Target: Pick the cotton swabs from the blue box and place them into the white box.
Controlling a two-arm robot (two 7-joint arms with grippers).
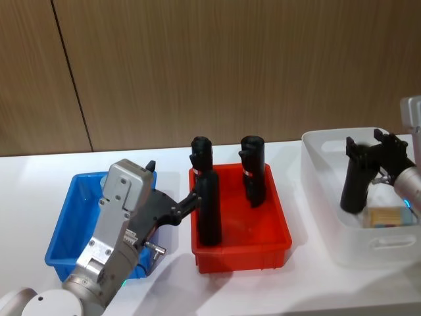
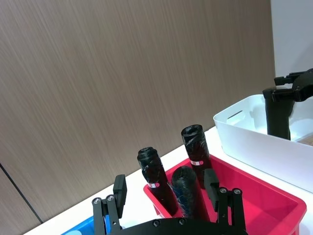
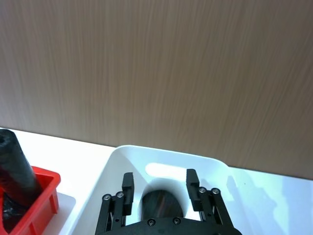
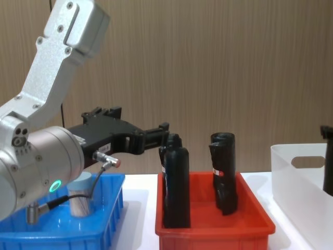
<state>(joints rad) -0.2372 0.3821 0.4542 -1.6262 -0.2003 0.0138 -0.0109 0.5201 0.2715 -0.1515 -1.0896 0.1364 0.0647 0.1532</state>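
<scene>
Blue box (image 1: 62, 230) sits under and behind the left gripper (image 1: 196, 201) in the head view. That hand reaches past it over the red bin (image 1: 276, 220), its tips at the nearest black roll (image 1: 209, 214). Off to the far side, the right gripper (image 1: 371, 153) hangs over the white box (image 1: 322, 168) by another black roll. Below that hand lies what looks like a jar of cotton swabs (image 1: 388, 216).

From the left wrist, the fingers (image 2: 120, 190) stand well apart with a roll between them, untouched as far as I can see. Three rolls stand in the red bin.

From the right wrist, a roll top sits between that hand's two sides. Whether it is clamped I cannot tell.

From the chest, one jar stands upright in the blue box, below and behind the left hand. So I count four rolls, three bins, and one jar for sure, perhaps two.

I would judge the jar light, stiff and rather slick. It is best taken across its clear wall just under the lid, with a gentle squeeze.
</scene>
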